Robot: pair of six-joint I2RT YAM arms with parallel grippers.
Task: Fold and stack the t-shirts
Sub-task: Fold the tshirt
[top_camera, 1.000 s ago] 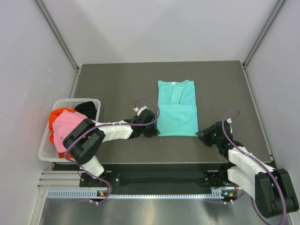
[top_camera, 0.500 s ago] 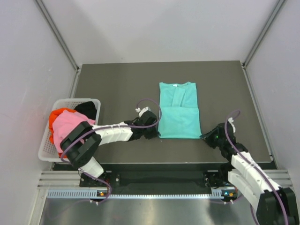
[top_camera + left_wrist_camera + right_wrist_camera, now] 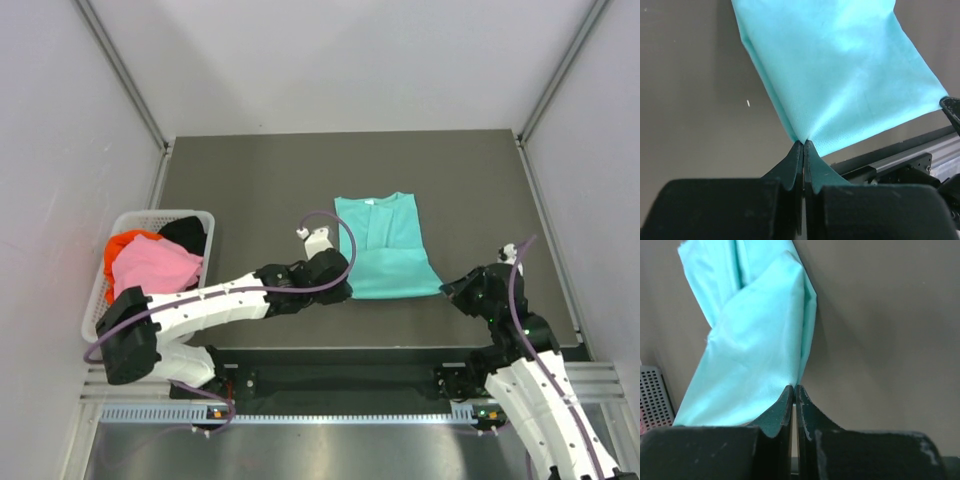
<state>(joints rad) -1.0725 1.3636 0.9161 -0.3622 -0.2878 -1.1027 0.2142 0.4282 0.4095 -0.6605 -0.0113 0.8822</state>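
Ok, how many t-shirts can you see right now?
4: teal t-shirt on the table; pink t-shirt, red-orange t-shirt, black t-shirt in the basket. Others may be buried.

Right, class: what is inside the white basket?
In the basket, a pink t-shirt lies on top, a red-orange t-shirt peeks out beneath, a black t-shirt behind. Anything deeper is covered.

On my feed the teal t-shirt point(image 3: 385, 250) looks like soft matt cloth, smooth with a fine weave. Worktop point(image 3: 250, 180) is a dark matt sheet, and the basket point(image 3: 165, 214) by its left edge is white plastic lattice.
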